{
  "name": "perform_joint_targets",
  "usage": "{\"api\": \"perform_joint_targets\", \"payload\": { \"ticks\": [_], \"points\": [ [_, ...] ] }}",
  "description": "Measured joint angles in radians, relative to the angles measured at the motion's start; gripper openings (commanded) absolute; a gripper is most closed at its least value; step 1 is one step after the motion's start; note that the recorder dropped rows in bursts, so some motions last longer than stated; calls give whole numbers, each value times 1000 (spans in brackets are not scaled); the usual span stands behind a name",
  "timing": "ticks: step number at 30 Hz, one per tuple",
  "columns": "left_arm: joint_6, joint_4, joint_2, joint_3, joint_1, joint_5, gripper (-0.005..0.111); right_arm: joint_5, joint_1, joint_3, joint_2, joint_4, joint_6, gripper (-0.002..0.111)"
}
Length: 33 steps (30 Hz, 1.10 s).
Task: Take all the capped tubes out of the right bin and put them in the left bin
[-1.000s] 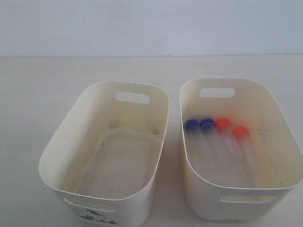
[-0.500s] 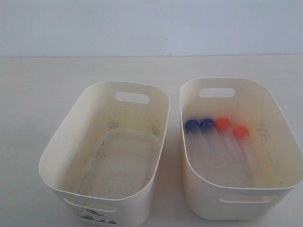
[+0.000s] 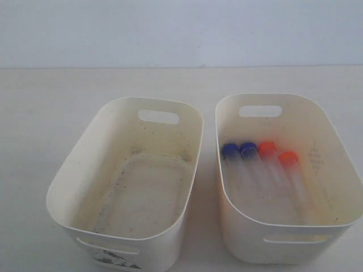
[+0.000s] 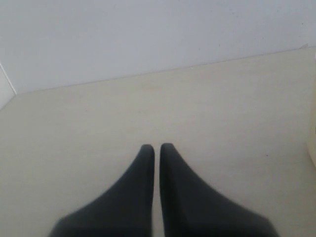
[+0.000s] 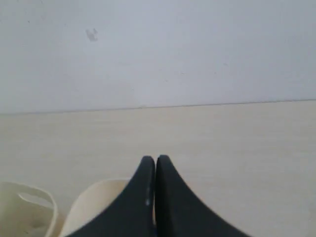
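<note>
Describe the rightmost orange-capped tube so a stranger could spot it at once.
Find the right bin, holding four tubes side by side. Take the end tube nearest the faint diamond mark: orange-red cap, with a neighbour on one side only.

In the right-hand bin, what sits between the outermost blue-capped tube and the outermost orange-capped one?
In the exterior view, two more tubes lie there side by side: the inner blue-capped tube and the inner orange-capped tube.
</note>
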Motion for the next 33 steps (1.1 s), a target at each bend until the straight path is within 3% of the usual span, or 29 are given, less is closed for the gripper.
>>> {"api": "perform_joint_targets", "payload": {
  "ticks": [3, 8, 14, 19, 22, 26, 28, 33],
  "points": [
    [0, 0, 0, 0, 0, 0, 4, -19, 0, -4, 74, 176, -96, 0],
    [0, 0, 0, 0, 0, 0, 4, 108, 0, -4, 229, 510, -464, 0],
    [0, 0, 0, 0, 0, 0, 4, 219, 0, -9, 350, 575, -548, 0],
    [0, 0, 0, 0, 0, 0, 4, 312, 20, -128, 385, 398, -429, 0],
    [0, 0, 0, 0, 0, 0, 4, 397, 93, -273, 400, 113, -187, 0],
    [0, 0, 0, 0, 0, 0, 4, 650, 227, -480, 470, -240, 154, 0],
    [0, 0, 0, 0, 0, 0, 4, 755, 260, -564, 530, -307, 236, 0],
    [0, 0, 0, 0, 0, 0, 4, 797, 277, -681, 668, -290, 285, 0]
  ]
}}
